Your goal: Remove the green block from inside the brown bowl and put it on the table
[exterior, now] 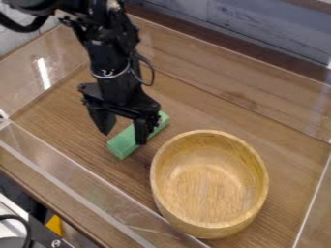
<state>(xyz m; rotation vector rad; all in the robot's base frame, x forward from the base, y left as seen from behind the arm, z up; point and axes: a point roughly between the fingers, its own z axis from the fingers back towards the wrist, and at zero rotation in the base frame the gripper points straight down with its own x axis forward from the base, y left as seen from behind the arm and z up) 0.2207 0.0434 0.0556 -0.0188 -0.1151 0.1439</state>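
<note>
The green block (135, 137) lies flat on the table (77, 126), just left of the brown bowl (210, 181), which holds nothing. My gripper (120, 122) points straight down right over the block. Its black fingers (100, 118) stand spread apart on either side of the block's middle, so the gripper is open and no longer clamps the block. The arm rises from the gripper toward the top left.
Clear acrylic walls (91, 199) run along the table's edges, with the near wall close in front of the block and bowl. Bare wood-grain surface stretches behind and to the right of the arm.
</note>
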